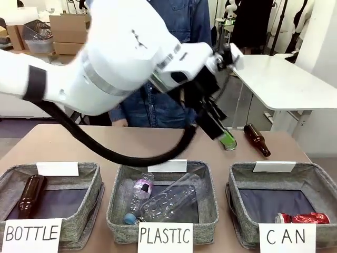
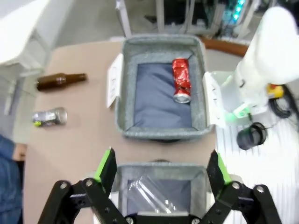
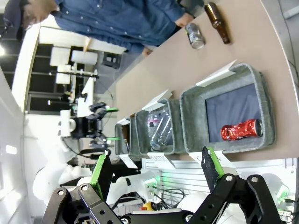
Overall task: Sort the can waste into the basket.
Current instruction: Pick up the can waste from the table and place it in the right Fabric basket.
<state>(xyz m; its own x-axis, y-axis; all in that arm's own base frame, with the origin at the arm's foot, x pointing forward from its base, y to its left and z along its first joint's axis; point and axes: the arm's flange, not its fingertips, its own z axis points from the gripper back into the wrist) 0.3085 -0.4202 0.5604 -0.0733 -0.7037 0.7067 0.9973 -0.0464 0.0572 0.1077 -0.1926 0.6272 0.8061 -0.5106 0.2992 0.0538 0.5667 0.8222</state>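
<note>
My left tool hangs wide and empty over the gap between the PLASTIC basket and the CAN basket, and my right tool is just as wide and empty. The dented red can already lies in the CAN basket, while the silver-ended can lies on its side on the far right of the surface, near a brown glass bottle. I reckon a first touch by one finger could roll it into the bottle or toward the person's hand at the far edge.
</note>
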